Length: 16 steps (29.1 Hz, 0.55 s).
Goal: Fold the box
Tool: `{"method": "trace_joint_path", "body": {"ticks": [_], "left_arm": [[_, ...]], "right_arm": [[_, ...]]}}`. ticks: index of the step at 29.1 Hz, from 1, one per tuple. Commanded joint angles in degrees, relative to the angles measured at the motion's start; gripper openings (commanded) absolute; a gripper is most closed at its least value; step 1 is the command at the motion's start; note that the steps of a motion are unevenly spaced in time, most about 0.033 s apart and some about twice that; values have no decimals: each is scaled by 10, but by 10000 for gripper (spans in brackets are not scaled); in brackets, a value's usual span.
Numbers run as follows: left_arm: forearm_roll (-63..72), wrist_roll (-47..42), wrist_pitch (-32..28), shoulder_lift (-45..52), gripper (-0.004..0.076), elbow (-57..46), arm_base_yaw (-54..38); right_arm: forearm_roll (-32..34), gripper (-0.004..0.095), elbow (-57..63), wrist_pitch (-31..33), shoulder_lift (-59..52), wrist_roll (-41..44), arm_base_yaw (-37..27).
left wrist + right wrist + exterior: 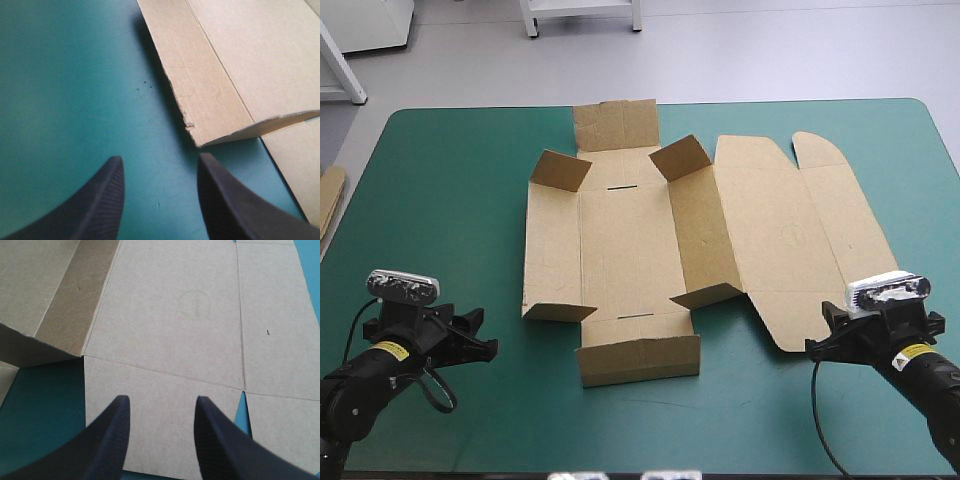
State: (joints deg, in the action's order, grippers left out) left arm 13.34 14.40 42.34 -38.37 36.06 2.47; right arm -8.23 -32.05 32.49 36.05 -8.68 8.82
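Although cut and creased, the box [620, 250] lies mostly flat at the centre of the teal-green cover [440, 200]. Its corner flaps stand partly raised, its right wall appears tilted up, and the lid is flat to the right.

Left to right:
- **Spare board** [328, 195] shows at the table's left edge, well apart from the box.
- **Left gripper** [480, 334] is at the near left. Its fingers are apart and empty over bare cover, with the box's near-left corner just ahead.
- **Right gripper** [820, 333] is at the near right. Its fingers are apart and empty above the lid's near flap.

Handling, as judged:
- The sheet looks light. It should be stiff across each panel and bend only along the creases.
- Edges lying flat on the cover give the fingers little to pinch.
- A push from one side would likely slide the whole sheet.
- The better holds are the lifted edges. The left wall's near flap suits the left gripper, and the tilted right wall or its near flap suits the right.
- A hard squeeze may crush the board's edge.

Views compared:
- **High view:** it alone gives the full layout, both arms and the two slots [620, 187] at the base's far and near ends.
- **Left wrist view:** it alone shows the gap under the lifted near-left flap and a small nick [189, 125] on the left edge.
- **Right wrist view:** it shows most clearly a faint ring mark [195, 305] on the lid. It also confirms that the right fingers are over board, not cover.
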Motion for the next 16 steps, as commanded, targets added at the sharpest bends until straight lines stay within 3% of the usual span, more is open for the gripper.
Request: {"method": "trace_joint_path", "body": {"ticks": [1,16], "left_arm": [[12,0,-34,0,333,17,0],[44,-9,-35,-5,345,17,0]], "right_arm": [[0,391,-20,-34,2,-3,1],[0,391,-20,-26,2,-1,1]]}}
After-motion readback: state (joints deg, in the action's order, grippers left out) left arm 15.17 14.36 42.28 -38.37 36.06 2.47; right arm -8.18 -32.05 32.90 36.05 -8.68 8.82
